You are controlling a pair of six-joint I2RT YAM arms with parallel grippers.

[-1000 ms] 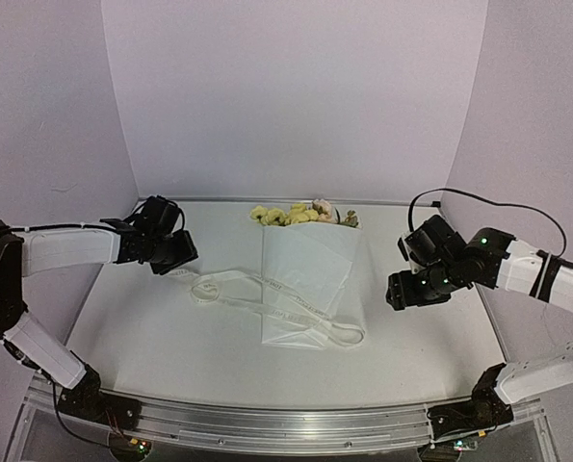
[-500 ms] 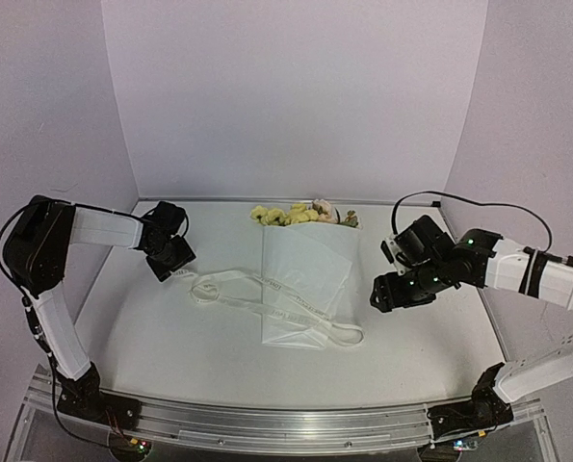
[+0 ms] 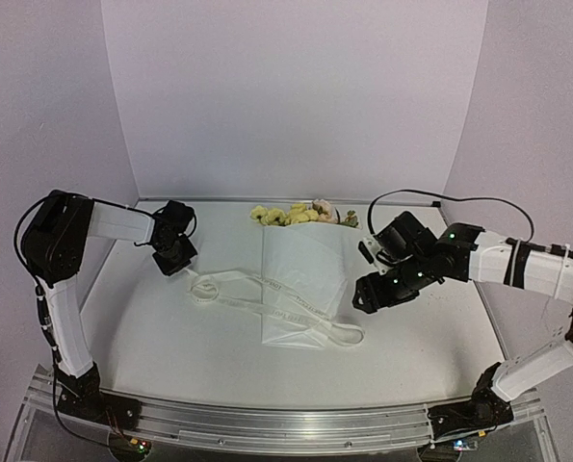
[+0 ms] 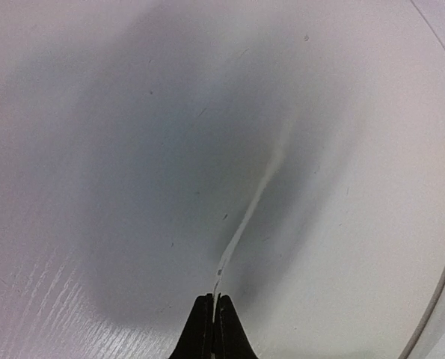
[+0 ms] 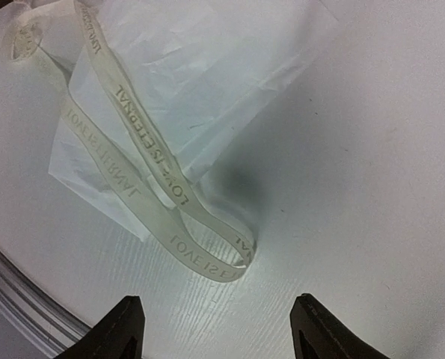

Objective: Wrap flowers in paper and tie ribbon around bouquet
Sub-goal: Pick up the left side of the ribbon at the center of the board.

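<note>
While two arms reach in from either side, a white bench (image 3: 151, 337) fills most of the view from above. At its middle lies the paper (image 3: 305, 265), a wide white crinkly sheet folded over itself, its narrower corner pointing toward the near edge. The ribbon (image 3: 267, 303), long, narrow and cream, runs slantwise across the lower part of the sheet. It curls into a small loop on the bare bench to the left and a longer loop just past the paper's near right corner; its dark lettering reads "LOVE IS ETERNAL". The flowers (image 3: 296, 214), pale yellow and cream blooms, poke out from the paper's far edge, their stems hidden beneath it. The left end effector (image 3: 180, 268) sits low at the ribbon's left end, fingers pressed fully together with the thin strip pinched between their tips. The right end effector (image 3: 363, 296) hovers just right of the paper, spread wide and holding nothing.
</note>
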